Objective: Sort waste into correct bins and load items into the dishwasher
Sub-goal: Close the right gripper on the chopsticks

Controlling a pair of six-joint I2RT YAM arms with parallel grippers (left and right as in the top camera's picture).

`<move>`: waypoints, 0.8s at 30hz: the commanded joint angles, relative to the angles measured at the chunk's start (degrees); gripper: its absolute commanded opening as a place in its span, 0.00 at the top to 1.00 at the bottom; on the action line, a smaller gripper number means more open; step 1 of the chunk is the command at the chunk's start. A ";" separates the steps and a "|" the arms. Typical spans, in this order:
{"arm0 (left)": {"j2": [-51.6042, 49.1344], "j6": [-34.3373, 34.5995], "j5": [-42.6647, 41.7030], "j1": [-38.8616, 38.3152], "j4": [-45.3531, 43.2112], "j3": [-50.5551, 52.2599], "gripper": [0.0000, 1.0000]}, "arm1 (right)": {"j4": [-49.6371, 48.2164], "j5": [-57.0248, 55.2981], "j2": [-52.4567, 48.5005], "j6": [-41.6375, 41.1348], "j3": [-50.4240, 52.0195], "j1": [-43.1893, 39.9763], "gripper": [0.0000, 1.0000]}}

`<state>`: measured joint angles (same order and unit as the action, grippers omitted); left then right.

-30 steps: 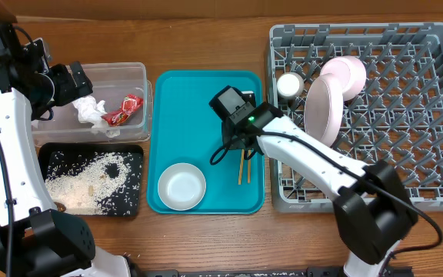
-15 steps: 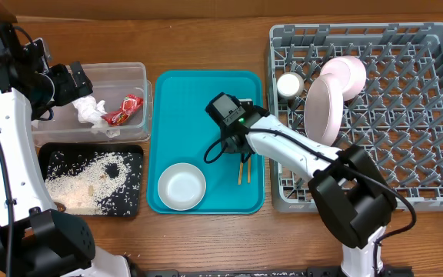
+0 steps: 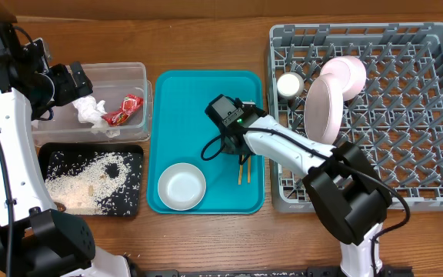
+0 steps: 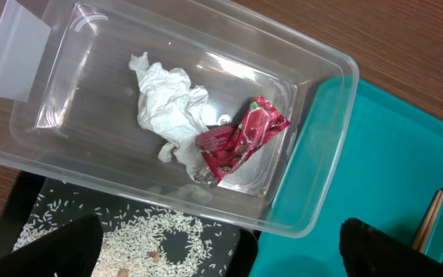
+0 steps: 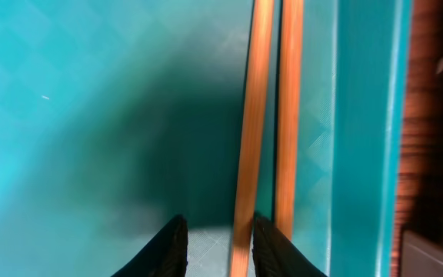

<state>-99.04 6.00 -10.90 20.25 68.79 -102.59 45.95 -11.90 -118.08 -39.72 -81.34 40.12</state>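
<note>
Two wooden chopsticks (image 5: 271, 115) lie side by side on the teal tray (image 3: 175, 100), near its right rim. My right gripper (image 5: 218, 242) is low over them and open. One chopstick (image 5: 246, 169) runs between the fingers, against the right finger (image 5: 271, 246), with a gap to the left finger. The other chopstick lies outside the right finger. My left gripper (image 4: 221, 250) hangs wide open above the clear tub (image 4: 321, 138), which holds the white tissue (image 4: 171, 108) and the red wrapper (image 4: 241, 138). The white bowl (image 3: 181, 186) sits on the teal tray.
The black tray (image 3: 133, 154) with rice grains (image 3: 83, 181) lies in front of the tub. The grey dish rack (image 3: 406, 169) at right holds the pink plate (image 3: 323, 110), pink bowl (image 3: 344, 77) and cream cup (image 3: 288, 85).
My right wrist has moved straight down over the chopsticks, and its jaws have narrowed a little. The left arm has stayed still.
</note>
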 commanded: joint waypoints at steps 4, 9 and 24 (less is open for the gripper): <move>0.92 0.44 -0.52 -0.02 -0.04 -1.44 0.00 | -0.52 1.42 -1.33 -1.03 0.39 -0.11 0.69; 0.92 0.44 -0.52 -0.02 -0.04 -1.44 0.00 | -0.44 3.02 -1.33 -0.92 0.39 -0.11 0.71; 0.92 0.42 -0.52 -0.02 -0.04 -1.44 0.00 | 2.36 2.97 -0.07 2.23 -2.32 -0.11 0.96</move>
<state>-99.04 6.00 -10.90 20.25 68.79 -102.59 47.16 -10.11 -118.52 -39.20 -81.95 40.12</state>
